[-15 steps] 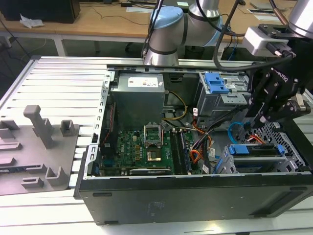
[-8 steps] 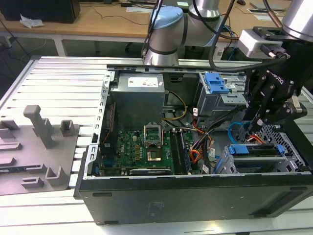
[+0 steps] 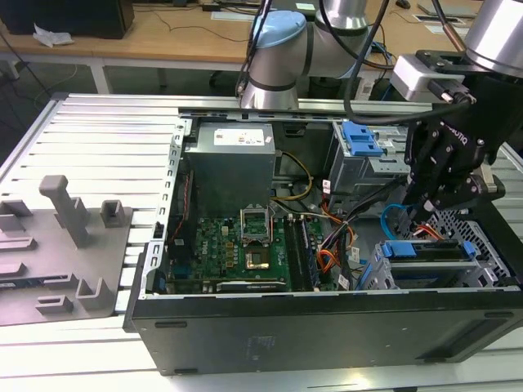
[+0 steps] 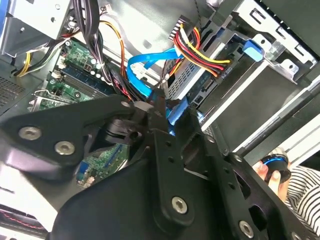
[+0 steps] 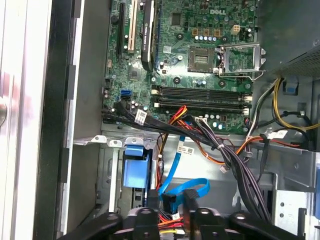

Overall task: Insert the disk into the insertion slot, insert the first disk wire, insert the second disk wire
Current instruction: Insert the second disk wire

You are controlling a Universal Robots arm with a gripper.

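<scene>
Inside the open computer case, beside the green motherboard: disk seated in the insertion slot, blue carrier edge showing, label side hidden by the cage. Hovering just above the disk, gripper, fingertips obscured by its own black body. Second disk wire looping beside the slot, its end meeting the fingers; narrow gap, grasp hard to confirm.
</scene>
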